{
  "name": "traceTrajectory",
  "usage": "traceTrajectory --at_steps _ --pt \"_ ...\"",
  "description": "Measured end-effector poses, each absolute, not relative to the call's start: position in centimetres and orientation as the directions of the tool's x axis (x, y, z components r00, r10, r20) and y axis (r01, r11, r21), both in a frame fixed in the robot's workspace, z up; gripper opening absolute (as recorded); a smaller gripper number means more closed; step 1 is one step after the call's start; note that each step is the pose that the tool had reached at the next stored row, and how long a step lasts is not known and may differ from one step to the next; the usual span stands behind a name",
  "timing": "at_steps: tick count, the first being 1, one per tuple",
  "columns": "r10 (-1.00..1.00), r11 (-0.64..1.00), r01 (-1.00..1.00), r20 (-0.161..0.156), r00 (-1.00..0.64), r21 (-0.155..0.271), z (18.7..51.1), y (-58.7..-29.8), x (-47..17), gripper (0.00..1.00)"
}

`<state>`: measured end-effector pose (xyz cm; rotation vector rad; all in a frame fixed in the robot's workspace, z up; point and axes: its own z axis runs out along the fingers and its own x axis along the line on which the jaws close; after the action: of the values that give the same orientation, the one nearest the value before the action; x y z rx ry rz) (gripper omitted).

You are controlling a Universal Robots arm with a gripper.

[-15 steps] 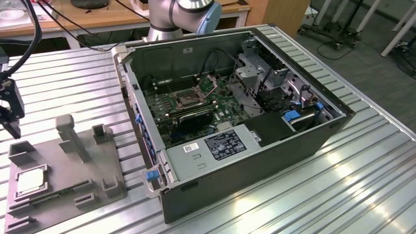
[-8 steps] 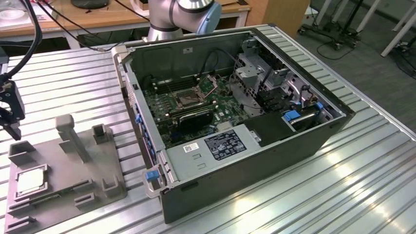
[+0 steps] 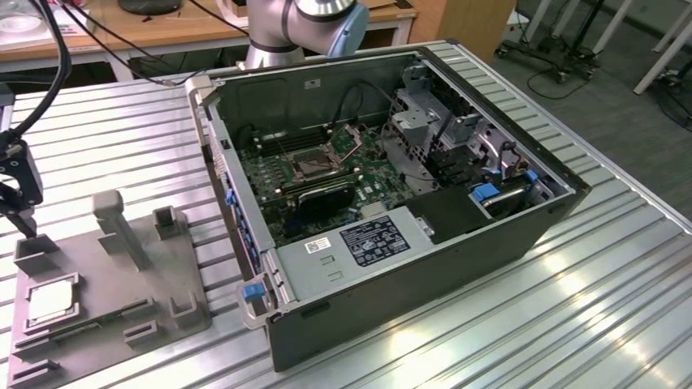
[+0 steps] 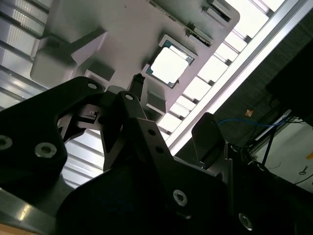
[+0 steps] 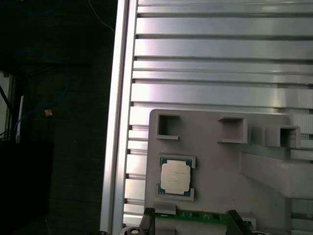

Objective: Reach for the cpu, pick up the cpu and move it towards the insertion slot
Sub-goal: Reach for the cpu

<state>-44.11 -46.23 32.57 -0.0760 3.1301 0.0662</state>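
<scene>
Exterior view: cpu (image 3: pixel 51 301) lies flat, pale metal face up, in a square recess of the grey plastic tray (image 3: pixel 119 284), in the part of the tray toward the exterior view's left. Nothing touches it. In both wrist views the cpu (image 5: pixel 176 177) (image 4: pixel 170 66) sits framed by low tray walls, with a green circuit-board strip (image 5: pixel 200 216) in the tray just beside it.

Hand (image 3: pixel 22 224) hangs over the far corner of the tray, off the cpu's recess and apart from the chip. It is released and grasps nothing: in the first wrist view the two fingertips (image 5: pixel 148 220) stand spread with a clear gap between them, over the tray edge by the green strip, short of the cpu.

Tray also carries upright grey posts (image 3: pixel 119 227) and several small rectangular recesses. It rests on the slatted aluminium tabletop (image 3: pixel 540 308).

Open computer case (image 3: pixel 433 300) lies on its side just beside the tray, on the exterior view's right of it. Insertion slot (image 3: pixel 310 166), with its silvery frame, is on the green motherboard inside the case, well apart from the tray. White-labelled power supply (image 3: pixel 368 239) fills the case end nearer the camera. Robot arm (image 3: pixel 297 20) rises beyond the case, well apart from the tray.
</scene>
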Motion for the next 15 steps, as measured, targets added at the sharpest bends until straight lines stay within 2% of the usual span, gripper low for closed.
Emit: traceTrajectory --at_steps 15 --pt "-0.048 0.998 -0.049 -0.011 -0.999 0.042 32.5 -46.3 -44.13 0.67"
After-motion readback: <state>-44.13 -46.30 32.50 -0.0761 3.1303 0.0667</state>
